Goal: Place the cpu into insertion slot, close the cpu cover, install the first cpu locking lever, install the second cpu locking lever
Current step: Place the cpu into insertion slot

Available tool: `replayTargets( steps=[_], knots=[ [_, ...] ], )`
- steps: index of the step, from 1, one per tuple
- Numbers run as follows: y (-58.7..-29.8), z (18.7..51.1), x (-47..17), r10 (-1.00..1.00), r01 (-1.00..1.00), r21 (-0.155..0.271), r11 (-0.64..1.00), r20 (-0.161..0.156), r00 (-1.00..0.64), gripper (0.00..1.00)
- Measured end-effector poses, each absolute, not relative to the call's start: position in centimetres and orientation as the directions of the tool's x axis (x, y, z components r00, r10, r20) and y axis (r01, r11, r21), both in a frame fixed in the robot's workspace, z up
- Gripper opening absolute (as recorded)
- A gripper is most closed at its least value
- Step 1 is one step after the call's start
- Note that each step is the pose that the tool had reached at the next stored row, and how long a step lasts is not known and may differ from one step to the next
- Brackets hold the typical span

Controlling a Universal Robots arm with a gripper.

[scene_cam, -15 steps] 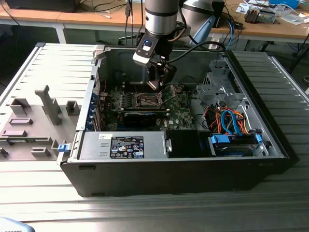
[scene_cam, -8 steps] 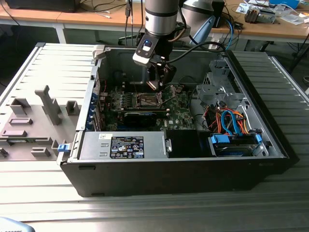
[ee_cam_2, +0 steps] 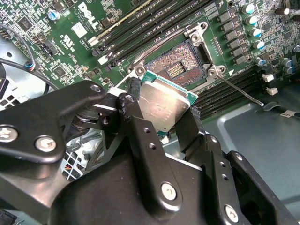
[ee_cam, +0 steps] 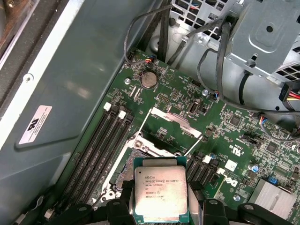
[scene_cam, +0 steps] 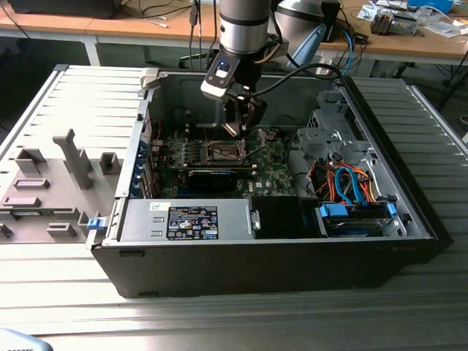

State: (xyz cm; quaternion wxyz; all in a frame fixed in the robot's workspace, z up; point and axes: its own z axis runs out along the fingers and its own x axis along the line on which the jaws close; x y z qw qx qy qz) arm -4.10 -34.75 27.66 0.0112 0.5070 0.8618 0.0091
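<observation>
The black two-fingered gripper [ee_cam_2: 163, 108] on the grey arm reaches down into the open black desktop computer case [scene_cam: 219, 263], which lies on a ribbed grey metal worktop [scene_cam: 219, 322]. Its black fingers [ee_cam_2: 136, 126] are clamped on the small flat square cpu with a dull silver-grey metal top [ee_cam_2: 161, 101]. One finger presses on each of two opposite edges of the chip. The metal top is bare between them, and the green edge of the chip shows past the fingertips.

In the first wrist view the cpu [ee_cam: 161, 193] again sits between the two fingers [ee_cam: 117, 206], its printed top facing the camera.

The small square black insertion slot with a silver metal rim [ee_cam_2: 180, 65] sits on the green circuit board [ee_cam_2: 84, 51], just beyond the chip. The slot's field of contacts is uncovered. The cpu overlaps one corner of the slot in the second wrist view, and whether it touches the rim cannot be told.

In the first wrist view the thin silver metal cpu cover [ee_cam: 171, 117] lies off the slot [ee_cam: 140, 159], on the side away from the gripper, with a thin silver lever rod [ee_cam: 194, 146] beside it.

In the exterior view the gripper [scene_cam: 238, 124] hangs just above the slot [scene_cam: 223, 151].
</observation>
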Motion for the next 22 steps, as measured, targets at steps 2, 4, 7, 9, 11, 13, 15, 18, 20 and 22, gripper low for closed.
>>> replayTargets(
  steps=[2,4,7,9,11,13,15,18,20,22],
  knots=[
    [-34.75,27.65,-4.10,0.875,0.874,0.027,0.485,-0.010,-0.485,0.55],
    [-34.75,27.63,-4.10,0.875,0.875,0.027,0.484,-0.010,-0.484,0.55],
    [-34.75,27.61,-4.10,0.876,0.876,0.027,0.482,-0.010,-0.482,0.55],
    [-34.75,27.59,-4.10,0.877,0.876,0.027,0.481,-0.010,-0.481,0.55],
    [-34.75,27.58,-4.10,0.877,0.877,0.027,0.480,-0.010,-0.480,0.55],
    [-34.75,27.52,-4.10,0.880,0.879,0.027,0.476,-0.010,-0.476,0.55],
    [-34.75,27.47,-4.10,0.882,0.881,0.027,0.472,-0.010,-0.472,0.55],
    [-34.75,27.45,-4.10,0.882,0.882,0.027,0.471,-0.010,-0.471,0.55],
    [-34.75,27.44,-4.10,0.883,0.882,0.027,0.470,-0.010,-0.470,0.55],
    [-34.75,27.42,-4.10,0.883,0.883,0.027,0.468,-0.010,-0.468,0.55]
  ],
)
